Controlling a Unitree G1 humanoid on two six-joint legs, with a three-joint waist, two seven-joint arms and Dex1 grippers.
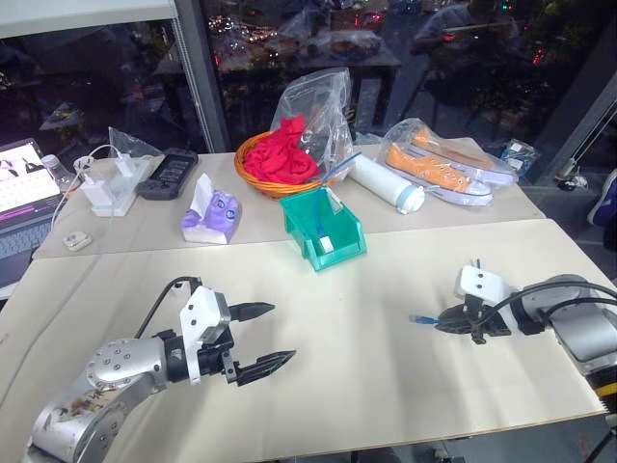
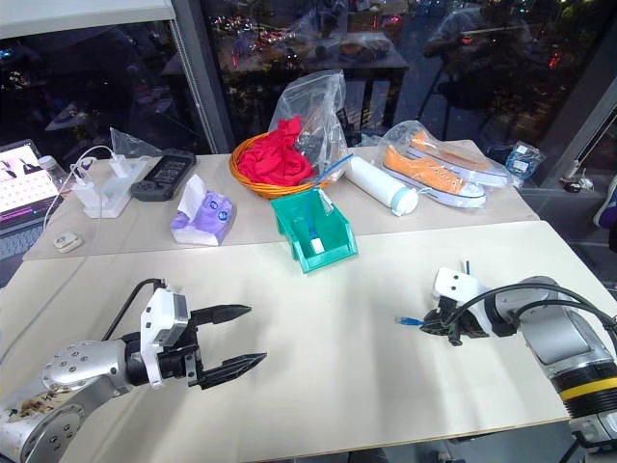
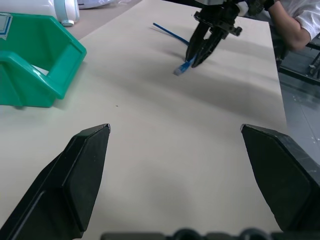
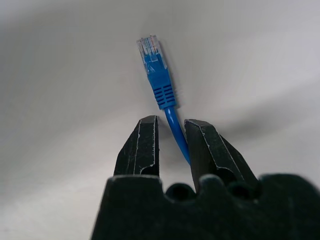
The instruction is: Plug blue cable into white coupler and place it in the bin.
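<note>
Blue cable (image 4: 159, 82) sits between right gripper's part-open fingers over beige table (image 1: 366, 367); left gripper (image 1: 262, 338) spread.

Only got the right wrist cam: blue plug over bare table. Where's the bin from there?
Observer: The bin sits mid-table, just in front of the basket. That is farther out than the cable and to its left.
Operator: Left arm in the way?
Observer: No. The left pincer hangs open and empty over the near left of the table, apart from both the bin and the cable.
</note>
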